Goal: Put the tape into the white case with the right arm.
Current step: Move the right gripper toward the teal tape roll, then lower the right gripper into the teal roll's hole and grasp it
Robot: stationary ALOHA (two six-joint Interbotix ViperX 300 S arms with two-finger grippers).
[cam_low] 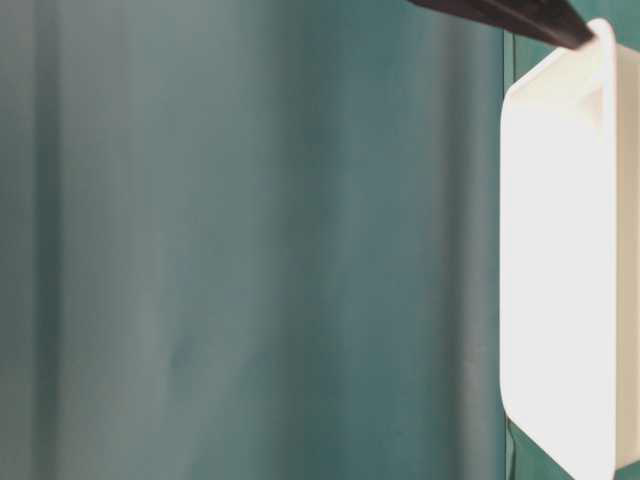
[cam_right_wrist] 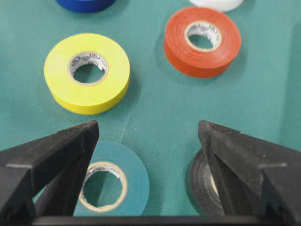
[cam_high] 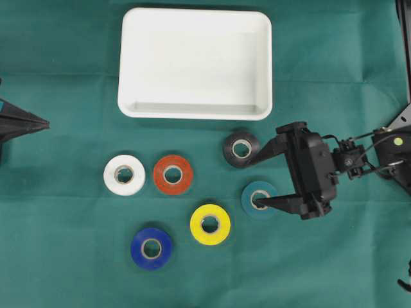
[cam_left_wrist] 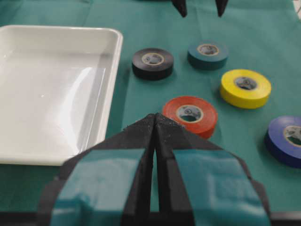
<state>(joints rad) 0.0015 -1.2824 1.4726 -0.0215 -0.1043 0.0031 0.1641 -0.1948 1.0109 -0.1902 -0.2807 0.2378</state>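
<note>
The white case (cam_high: 192, 64) lies empty at the back middle; it also shows in the left wrist view (cam_left_wrist: 47, 94). My all-black right gripper (cam_high: 252, 184) is open wide and low over the cloth. One finger is over the black tape (cam_high: 241, 149) and the other over the teal tape (cam_high: 259, 199), with bare cloth between them. The right wrist view shows the same gripper (cam_right_wrist: 148, 126), with the teal tape (cam_right_wrist: 136, 179) and black tape (cam_right_wrist: 200, 186) half hidden under its fingers. My left gripper (cam_high: 46, 123), marked light blue, is shut and empty (cam_left_wrist: 155, 115) at the left edge.
Red tape (cam_high: 173, 174), white tape (cam_high: 124, 174), yellow tape (cam_high: 210, 224) and blue tape (cam_high: 151, 248) lie flat on the green cloth in front of the case. The table-level view shows only the case's side (cam_low: 560, 270), blurred cloth and a dark gripper finger tip at the top edge.
</note>
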